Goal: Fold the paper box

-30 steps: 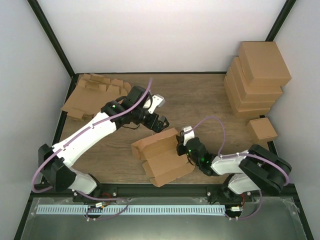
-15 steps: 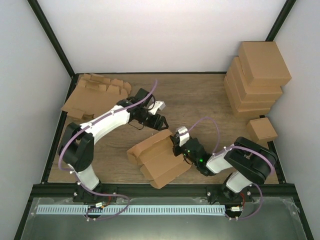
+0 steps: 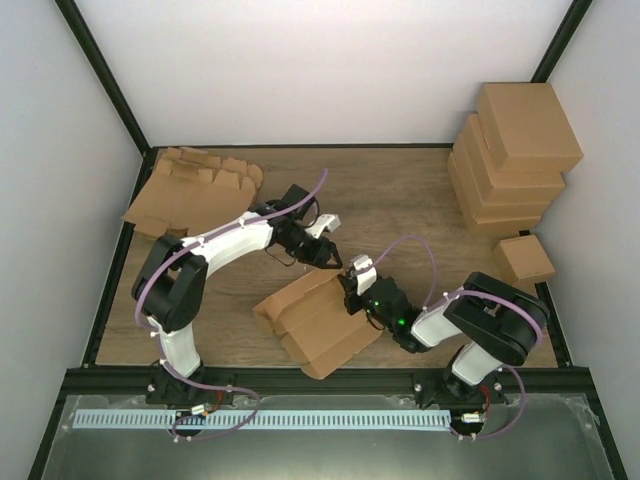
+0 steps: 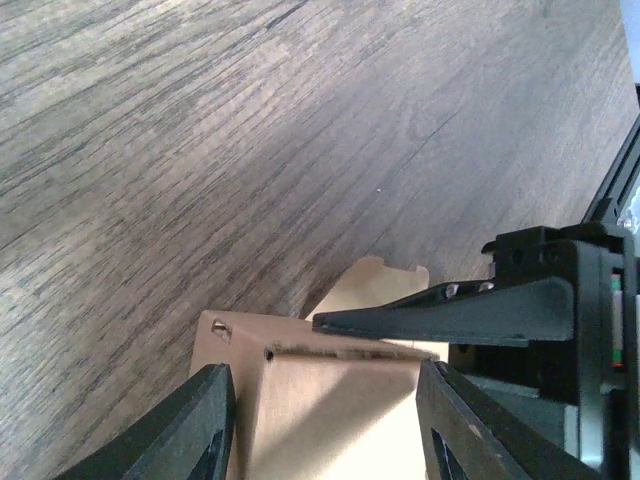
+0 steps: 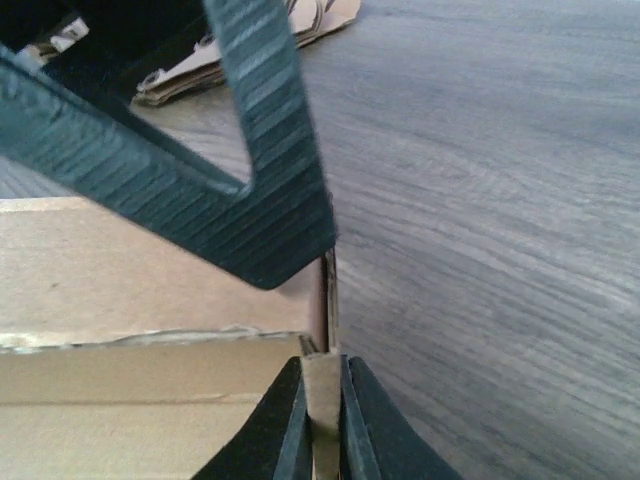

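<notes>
The partly folded brown paper box [image 3: 315, 318] lies near the table's front middle. My right gripper [image 3: 352, 290] is shut on the box's right side wall; in the right wrist view the cardboard edge [image 5: 322, 385] is pinched between its fingers. My left gripper [image 3: 326, 254] is open just above the box's far right corner. In the left wrist view its fingers [image 4: 205, 425] stand on either side of the box's top panel [image 4: 330, 410]. The right gripper's finger [image 4: 450, 315] crosses that view above the panel.
A pile of flat unfolded box blanks [image 3: 190, 190] lies at the back left. A stack of finished boxes [image 3: 515, 155] stands at the back right, with one small box [image 3: 525, 260] in front of it. Black frame rails edge the table.
My left gripper has moved right and toward the front, down to the box's far right corner. The box and my right gripper have shifted slightly left.
</notes>
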Controlling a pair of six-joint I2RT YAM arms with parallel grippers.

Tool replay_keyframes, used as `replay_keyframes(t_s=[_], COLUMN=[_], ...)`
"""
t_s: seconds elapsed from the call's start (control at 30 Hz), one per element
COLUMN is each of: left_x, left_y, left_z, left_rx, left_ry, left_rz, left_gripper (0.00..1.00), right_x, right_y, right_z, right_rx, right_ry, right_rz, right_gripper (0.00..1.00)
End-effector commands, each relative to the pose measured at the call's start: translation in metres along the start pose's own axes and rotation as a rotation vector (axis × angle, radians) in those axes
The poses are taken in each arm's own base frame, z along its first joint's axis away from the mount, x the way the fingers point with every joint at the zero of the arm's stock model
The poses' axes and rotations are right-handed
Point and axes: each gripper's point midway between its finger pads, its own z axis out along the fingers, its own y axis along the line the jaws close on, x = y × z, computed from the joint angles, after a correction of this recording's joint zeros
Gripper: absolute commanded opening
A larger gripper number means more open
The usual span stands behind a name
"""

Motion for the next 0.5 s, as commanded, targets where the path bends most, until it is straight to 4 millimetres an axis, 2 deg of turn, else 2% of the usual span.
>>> replay_keyframes(t_s=[0.0,0.27,0.47], left_x=[0.007,0.036,0.042], left_y=[-0.008,-0.008,-0.006], left_z=[0.011,0.024,0.026], left_rx=[0.041,0.0,-0.069], left_ry=[0.026,0.088,0.094], left_rz=[0.033,0.054,0.068], left_gripper=[0.52,0.46,0.44], right_x=[0.005,0.009,0.014], right_y=[0.007,0.006,0.009], right_z=[0.002,0.0,-0.004], right_rx=[0.003,0.008,-0.016], right_ry=[0.006,0.029,0.042], right_rz=[-0.034,-0.036,-0.03], right_gripper=[0.09,0.12,0.16])
